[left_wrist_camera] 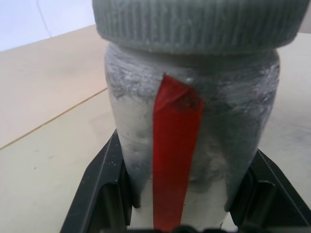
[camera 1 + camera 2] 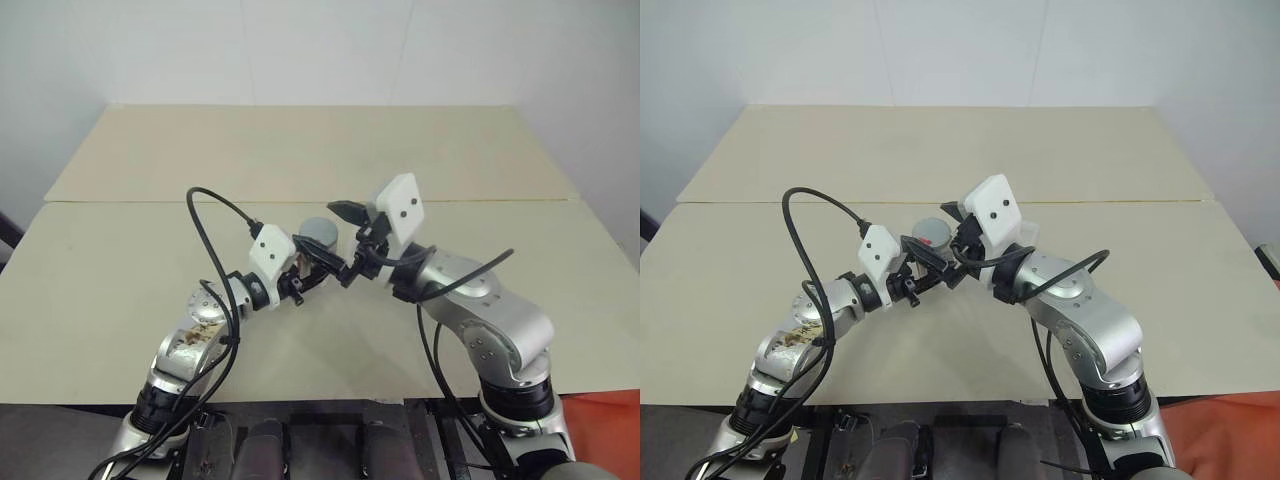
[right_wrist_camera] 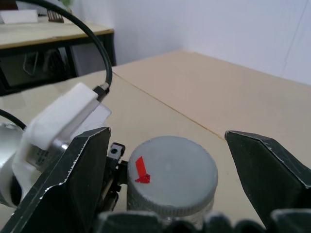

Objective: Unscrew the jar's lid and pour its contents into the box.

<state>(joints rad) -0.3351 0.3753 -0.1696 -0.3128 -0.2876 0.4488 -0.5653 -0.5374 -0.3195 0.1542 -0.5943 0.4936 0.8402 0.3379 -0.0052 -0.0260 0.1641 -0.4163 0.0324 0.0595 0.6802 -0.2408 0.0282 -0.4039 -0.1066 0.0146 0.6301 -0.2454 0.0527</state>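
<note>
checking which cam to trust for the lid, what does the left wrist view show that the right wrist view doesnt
Left wrist view alone: the silvery-white cylindrical jar body with its vertical red stripe, clamped between the left gripper's black fingers.

Right wrist view alone: the flat top of the lid with its small red mark, the right gripper's open fingers on either side of it, and the left arm's white wrist housing.

Both: the ribbed round grey lid, still on the jar, and the beige table.

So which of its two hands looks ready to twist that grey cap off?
The right. Its right gripper stands open with a finger on either side of the lid, just above it. The left gripper is busy, shut on the jar and holding it upright off the table.
</note>
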